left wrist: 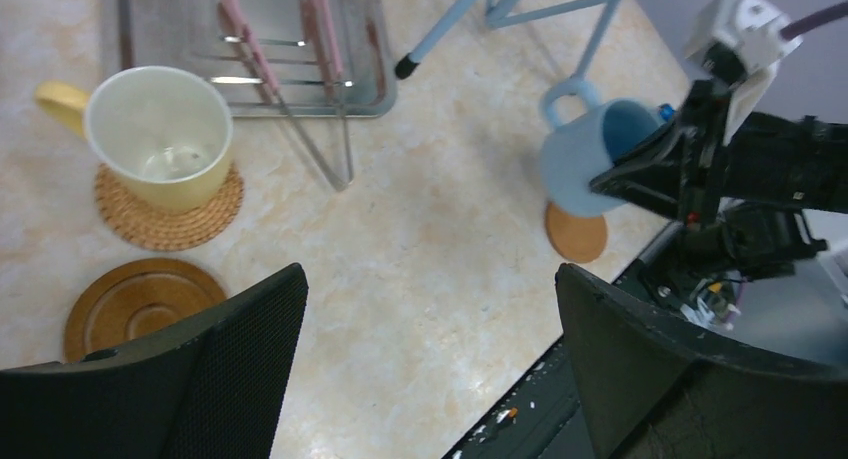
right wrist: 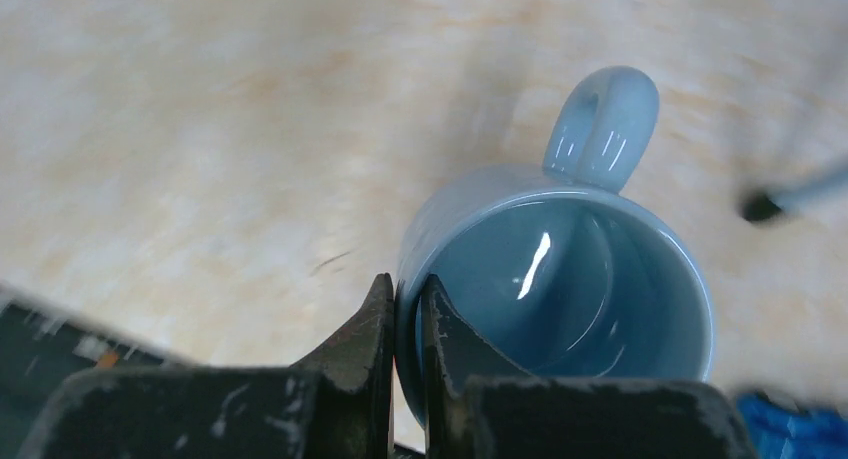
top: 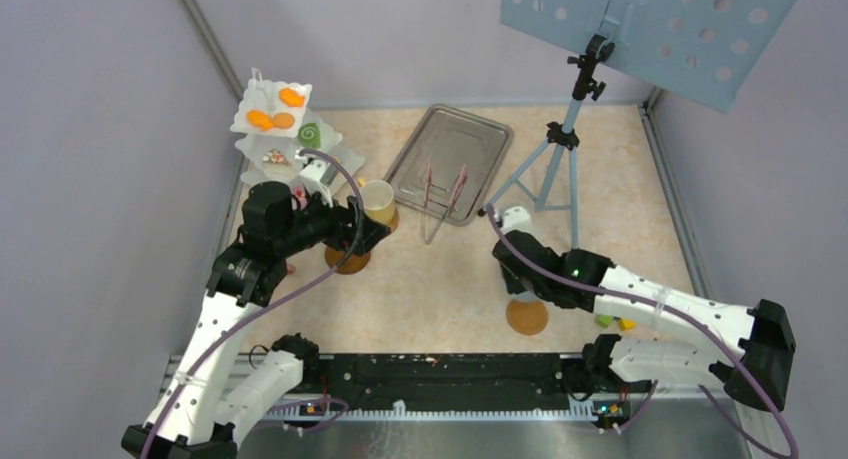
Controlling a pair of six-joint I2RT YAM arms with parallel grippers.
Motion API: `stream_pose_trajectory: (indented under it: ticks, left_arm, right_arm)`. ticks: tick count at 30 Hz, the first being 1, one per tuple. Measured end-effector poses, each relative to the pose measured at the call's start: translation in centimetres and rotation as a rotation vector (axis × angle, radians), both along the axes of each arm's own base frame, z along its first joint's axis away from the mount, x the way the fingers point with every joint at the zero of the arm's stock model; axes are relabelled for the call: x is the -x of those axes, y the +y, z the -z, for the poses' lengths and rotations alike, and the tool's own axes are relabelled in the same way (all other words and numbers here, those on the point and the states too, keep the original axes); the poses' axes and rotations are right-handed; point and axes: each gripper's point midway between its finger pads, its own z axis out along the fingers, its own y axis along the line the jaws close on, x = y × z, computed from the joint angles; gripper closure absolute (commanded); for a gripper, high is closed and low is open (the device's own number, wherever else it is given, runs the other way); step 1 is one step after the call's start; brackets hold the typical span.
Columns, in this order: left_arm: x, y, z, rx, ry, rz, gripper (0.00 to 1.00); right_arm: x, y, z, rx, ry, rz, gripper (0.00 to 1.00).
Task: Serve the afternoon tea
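At the right hand (right wrist: 405,291): grip pinched tight on the wall of the blue cup (right wrist: 560,279), one finger outside the rim, the other inside, handle away from the pinched side. In the left wrist view, cup tipped and right over a small brown coaster (left wrist: 576,235) near the front edge of the bench (top: 440,289). Seemingly just clear of that coaster, though contact is too hard to judge from these angles.

At the left hand (left wrist: 430,279): fingers spread wide apart, above the bench on the left side. Close by, a wooden round coaster (left wrist: 140,304), and just beyond it a yellow cup (left wrist: 160,134), upright on a woven coaster (left wrist: 170,219).

In the far left corner, a white three-tier stand (top: 250,97). On its top tier, orange biscuits (top: 272,119); one level down, a green swirl roll (top: 309,134). Lower still, small pieces too tiny to make out.

At the back middle, a metal tray (top: 470,129), with pink tongs (top: 445,191) lying partly in it, tips out over the near rim. Beside the tray on the right, a tripod (top: 560,159) carrying a pale blue perforated board (top: 650,24)
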Motion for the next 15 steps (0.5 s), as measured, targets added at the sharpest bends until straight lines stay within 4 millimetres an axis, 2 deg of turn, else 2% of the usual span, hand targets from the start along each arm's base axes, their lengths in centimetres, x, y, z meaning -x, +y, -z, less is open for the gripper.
stream_pose_trajectory:
  ticks: [3, 6, 9, 15]
  left_arm:
    - [0.9, -1.4, -0.4, 0.054, -0.008, 0.093, 0.01]
    - [2.5, -3.0, -0.1, 0.121, 0.005, 0.222, 0.01]
    - [4.5, -4.3, 0.6, 0.182, 0.039, 0.36, 0.01]
    - [8.6, -6.3, 1.7, 0.258, 0.116, 0.602, 0.01]
  right_arm:
    - [3.1, 5.4, -0.8, -0.064, 0.061, -0.401, 1.0]
    - [7.3, 8.2, -0.9, -0.085, 0.121, -0.78, 1.0]
    - [10.5, 9.1, -0.9, -0.113, 0.169, -1.043, 1.0]
    - [14.6, 9.6, -2.6, -0.21, 0.177, -1.382, 1.0]
